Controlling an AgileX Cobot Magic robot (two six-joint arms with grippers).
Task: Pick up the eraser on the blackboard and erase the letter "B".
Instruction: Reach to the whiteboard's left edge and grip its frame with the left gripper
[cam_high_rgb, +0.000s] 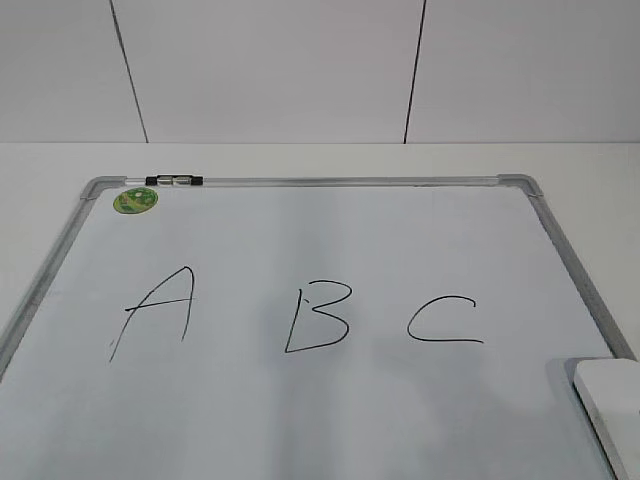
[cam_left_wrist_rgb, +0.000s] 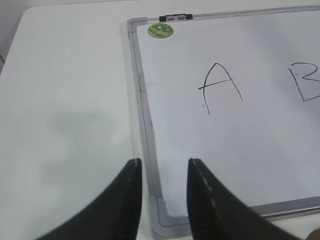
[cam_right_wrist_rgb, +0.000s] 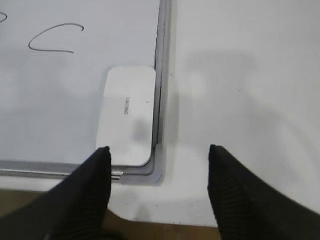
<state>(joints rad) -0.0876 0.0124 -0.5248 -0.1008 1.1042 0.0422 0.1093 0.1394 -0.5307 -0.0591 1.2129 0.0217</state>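
Note:
The blackboard (cam_high_rgb: 300, 420) is a white board in a silver frame, lying flat with black letters A, B and C on it. The letter "B" (cam_high_rgb: 318, 317) is in the middle; its left part shows at the right edge of the left wrist view (cam_left_wrist_rgb: 306, 82). The white eraser (cam_high_rgb: 612, 400) lies on the board's near right corner, also in the right wrist view (cam_right_wrist_rgb: 128, 115). My right gripper (cam_right_wrist_rgb: 159, 150) is open and empty, above the corner just right of the eraser. My left gripper (cam_left_wrist_rgb: 164, 162) is open and empty over the near left corner. Neither gripper shows in the exterior view.
A round green sticker (cam_high_rgb: 135, 200) and a small black clip (cam_high_rgb: 173, 181) sit at the board's far left corner. The letter A (cam_high_rgb: 155, 310) and the letter C (cam_high_rgb: 445, 322) flank the B. White tabletop (cam_left_wrist_rgb: 65, 100) surrounds the board; the table's near edge (cam_right_wrist_rgb: 165, 222) is below the right gripper.

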